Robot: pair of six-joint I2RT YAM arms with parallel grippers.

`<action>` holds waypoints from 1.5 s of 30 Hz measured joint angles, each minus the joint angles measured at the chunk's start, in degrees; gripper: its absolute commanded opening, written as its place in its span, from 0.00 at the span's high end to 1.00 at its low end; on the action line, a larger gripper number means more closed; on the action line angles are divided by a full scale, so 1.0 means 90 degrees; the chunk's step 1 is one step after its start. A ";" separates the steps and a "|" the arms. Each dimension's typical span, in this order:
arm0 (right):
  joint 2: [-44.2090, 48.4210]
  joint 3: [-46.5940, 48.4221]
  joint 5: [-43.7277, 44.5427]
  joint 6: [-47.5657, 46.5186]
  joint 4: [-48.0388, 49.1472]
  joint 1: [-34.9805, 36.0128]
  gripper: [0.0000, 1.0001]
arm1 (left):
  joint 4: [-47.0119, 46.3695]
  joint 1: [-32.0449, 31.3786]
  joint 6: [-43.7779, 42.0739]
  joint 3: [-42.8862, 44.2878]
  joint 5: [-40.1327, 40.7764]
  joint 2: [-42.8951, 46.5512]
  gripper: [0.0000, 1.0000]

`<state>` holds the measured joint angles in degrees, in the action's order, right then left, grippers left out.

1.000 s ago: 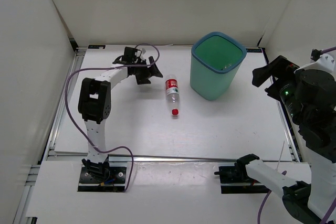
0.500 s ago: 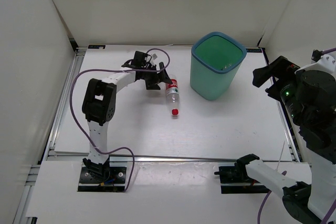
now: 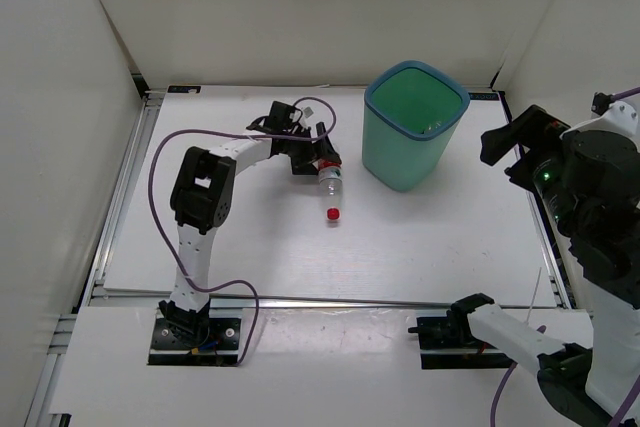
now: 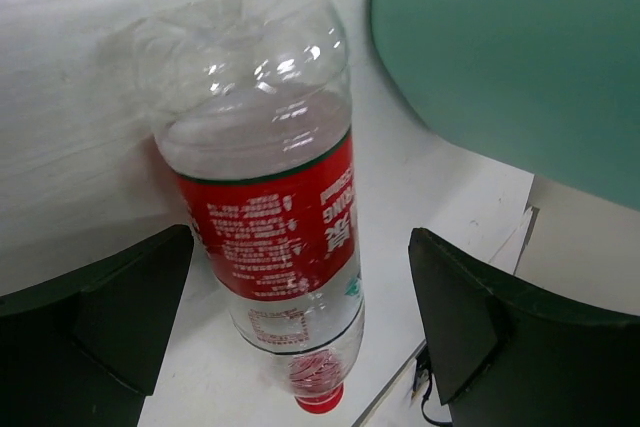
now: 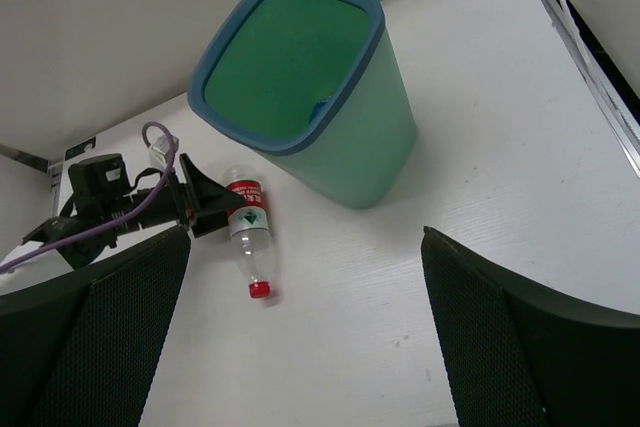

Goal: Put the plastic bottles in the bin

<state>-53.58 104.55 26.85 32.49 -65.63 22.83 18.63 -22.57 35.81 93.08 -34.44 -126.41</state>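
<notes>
A clear bottle with a red label and red cap lies on the white table, cap toward the arms, just left of the teal bin. My left gripper is open at the bottle's base end. In the left wrist view the bottle lies between the two fingers of this gripper without touching them, and the bin wall is at the upper right. My right gripper is open and empty, held high to the right of the bin. The right wrist view shows the bottle and the bin between that gripper's fingers. The other bottles are not on the table.
A small blue-and-pale thing shows inside the bin; I cannot tell what it is. The left arm's purple cable loops over the table's left part. White walls close in the table at the back and sides.
My left gripper has moved right from the back left of the table to the bottle's base end. The bottle, the bin and the right arm have not moved.
</notes>
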 measured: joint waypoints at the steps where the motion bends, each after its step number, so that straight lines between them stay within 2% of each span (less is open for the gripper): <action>1: -0.0022 0.0027 0.0000 0.0002 -0.0027 0.0000 0.00 | 0.0007 -0.0032 0.0017 0.0000 -0.0015 -0.0041 0.00; 5: -0.0104 0.0131 -0.0005 0.0007 -0.0141 0.0000 0.00 | -0.0010 -0.0102 0.0131 0.0000 -0.0056 -0.0202 0.10; 9: -0.0165 0.0177 -0.0012 0.0015 -0.0172 0.0000 0.00 | -0.0075 -0.0102 0.0214 -0.0087 -0.0068 -0.0231 0.24; 15: -0.0270 0.0199 -0.0049 0.0017 -0.0175 0.0000 0.00 | -0.0073 -0.0087 0.0243 -0.0097 -0.0049 -0.0250 0.49; 22: -0.0291 0.0197 -0.0051 0.0041 -0.0177 0.0000 0.00 | -0.0068 0.0080 0.0238 -0.0097 0.0058 -0.0219 0.57; 26: -0.0168 0.0041 -0.0049 0.0112 -0.0175 0.0000 0.00 | 0.0143 0.0644 0.0187 0.0066 0.0265 -0.0022 0.60; 28: -0.0078 -0.0085 -0.0046 0.0165 -0.0168 0.0000 0.00 | 0.0316 0.1071 0.0253 0.0663 0.0347 -0.0015 0.60; 30: 0.0024 -0.0248 -0.0046 0.0204 -0.0165 0.0000 0.00 | 0.0459 0.1489 0.0440 0.1664 0.0391 -0.0032 0.60; 35: 0.0073 -0.0464 -0.0056 0.0233 -0.0160 0.0000 0.00 | -0.0041 0.2072 0.1613 0.6120 0.0408 -0.0925 0.60; 36: 0.0068 -0.0471 -0.0063 0.0233 -0.0160 0.0000 0.00 | -0.0471 0.2067 0.1938 0.6382 0.0391 -0.0857 0.58; 37: 0.0068 -0.0471 -0.0073 0.0233 -0.0155 0.0000 0.00 | -0.0947 0.2023 0.2220 0.6254 0.0384 -0.0636 0.57; 40: 0.0083 -0.0471 -0.0075 0.0236 -0.0136 0.0000 0.00 | -0.2336 0.1639 0.3123 0.5110 0.0454 0.0223 0.56; 41: 0.0087 -0.0471 -0.0075 0.0236 -0.0129 0.0000 0.00 | -0.2599 0.1460 0.3334 0.5017 0.0454 0.0279 0.56; 45: 0.0117 -0.0478 -0.0075 0.0238 -0.0090 0.0000 0.00 | -0.3473 0.0573 0.4214 0.6020 0.0471 -0.0605 0.59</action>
<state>-52.53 100.25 26.17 34.63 -66.43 22.83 -12.62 -17.41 73.73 147.26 -30.20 -131.85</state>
